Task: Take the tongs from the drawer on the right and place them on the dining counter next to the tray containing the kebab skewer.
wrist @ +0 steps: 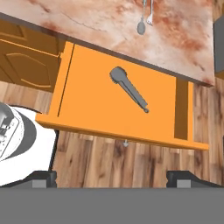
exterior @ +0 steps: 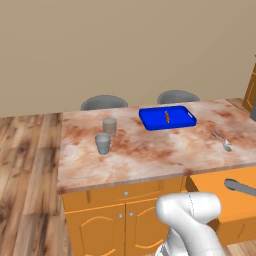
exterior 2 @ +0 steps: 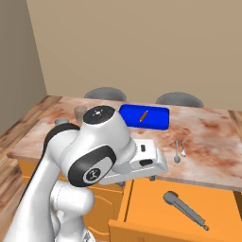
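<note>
Reddish marbled worktop [exterior: 150, 150] on orange cabinets, beige wall, wood floor. On it: two grey cups [exterior: 106, 135], small silver utensils [exterior 2: 179, 150], blue tray [exterior: 167, 118] holding kebab skewer [exterior: 167, 117]. Drawer [wrist: 122, 103] pulled out; tongs [wrist: 128, 88] lie flat inside. Pincer [wrist: 111, 177] wide open, empty, above drawer.

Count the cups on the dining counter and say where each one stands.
2. One grey cup stands left of the blue tray; the other cup stands just in front of it, nearer the dining counter edge. None seems hidden.
</note>
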